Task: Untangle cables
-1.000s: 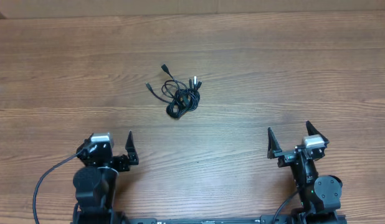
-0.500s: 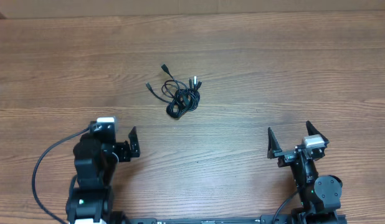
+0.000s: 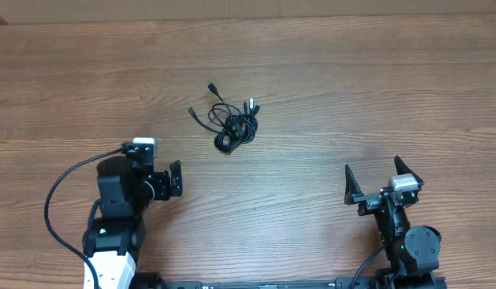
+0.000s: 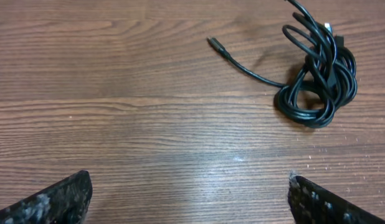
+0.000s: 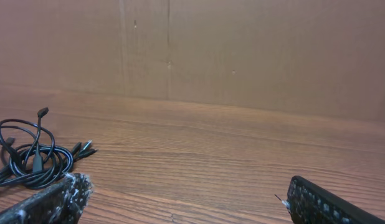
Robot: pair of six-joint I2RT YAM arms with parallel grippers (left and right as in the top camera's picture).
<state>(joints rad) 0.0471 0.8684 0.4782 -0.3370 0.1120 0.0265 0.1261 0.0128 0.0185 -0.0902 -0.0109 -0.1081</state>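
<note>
Overhead view of a brown wood-grain tabletop (image 3: 352, 88). A small knot of thin black cables with black and silver plug ends (image 3: 234, 126) lies a little toward 10 o'clock from the tabletop's centre, with a few loose ends sticking out at 10 and 12 o'clock. The left claw (image 3: 161, 156) is over the left-middle of the tabletop with its jaws spread fully wide, gripping and touching nothing; the cables lie toward its 1 o'clock, well apart. The right claw (image 3: 372, 168) is also spread wide and empty, with the cables off toward its 10 o'clock.
</note>
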